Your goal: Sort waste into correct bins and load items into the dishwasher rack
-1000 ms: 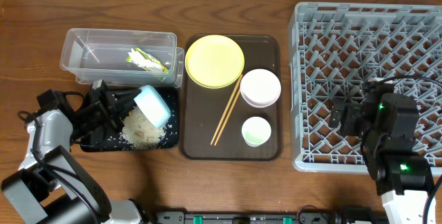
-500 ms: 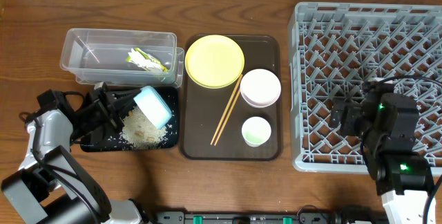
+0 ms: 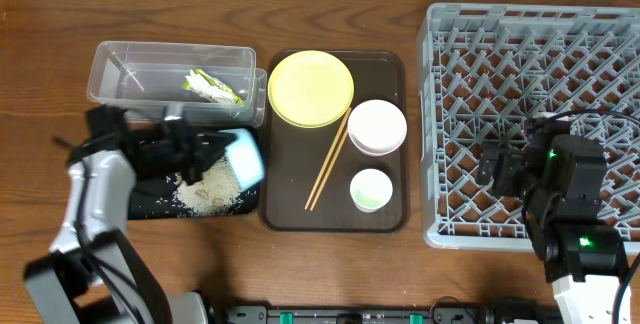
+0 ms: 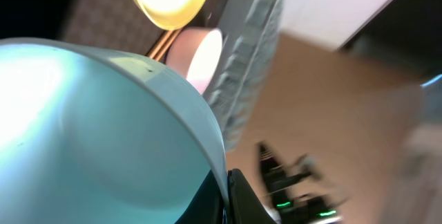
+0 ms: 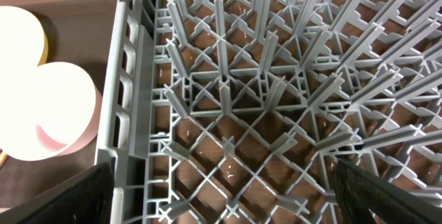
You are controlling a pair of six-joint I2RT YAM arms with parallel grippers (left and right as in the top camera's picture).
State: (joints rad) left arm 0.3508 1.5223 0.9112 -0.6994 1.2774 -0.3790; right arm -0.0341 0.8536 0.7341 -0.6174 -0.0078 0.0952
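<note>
My left gripper [image 3: 226, 150] is shut on the rim of the light blue bowl [image 3: 246, 156], held tipped on its side over the right end of the black tray [image 3: 150, 204]. The bowl fills the lower left of the left wrist view [image 4: 83, 134], its rim pinched in the jaws [image 4: 228, 191]. White rice scraps [image 3: 206, 190] lie in the black tray. The yellow-green wrapper [image 3: 212, 86] lies in the clear tub [image 3: 120, 64]. My right gripper [image 5: 235, 196] is open and empty over the grey rack [image 3: 540, 54], near its left wall [image 5: 121, 113].
The brown serving tray [image 3: 385, 219] holds the yellow plate [image 3: 311, 87], the pink-white bowl [image 3: 377, 127], the pale cup [image 3: 371, 189] and the chopsticks [image 3: 328, 160]. The pink-white bowl also shows in the right wrist view [image 5: 48, 110], just outside the rack wall.
My left arm has swung right and away from me, carrying the blue bowl from over the middle of the black tray to its right end. The right arm has not moved.
</note>
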